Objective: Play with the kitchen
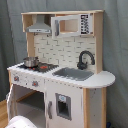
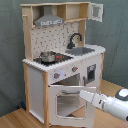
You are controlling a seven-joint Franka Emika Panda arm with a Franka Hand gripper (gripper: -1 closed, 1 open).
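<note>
Grey backdrop | kitchen (image 2: 60, 65) | pot (image 2: 48, 56) on hob | sink (image 1: 73, 74) empty

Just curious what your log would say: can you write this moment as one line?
arm: at oven door | oven door: open | pot: on hob | gripper: visible

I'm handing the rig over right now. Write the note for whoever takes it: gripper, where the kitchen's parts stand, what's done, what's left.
Gripper: its tip is visible; the arm reaches in from the second exterior view's right, with its end at the oven door.
Kitchen: upright on the wood floor. The oven door hangs open, swung outward. A small pot sits on the hob. The faucet stands behind the sink. The upper cabinet's door is open.
Done: oven door opened.
Left: open-ended play; probably closing the door, or the knobs.
</note>
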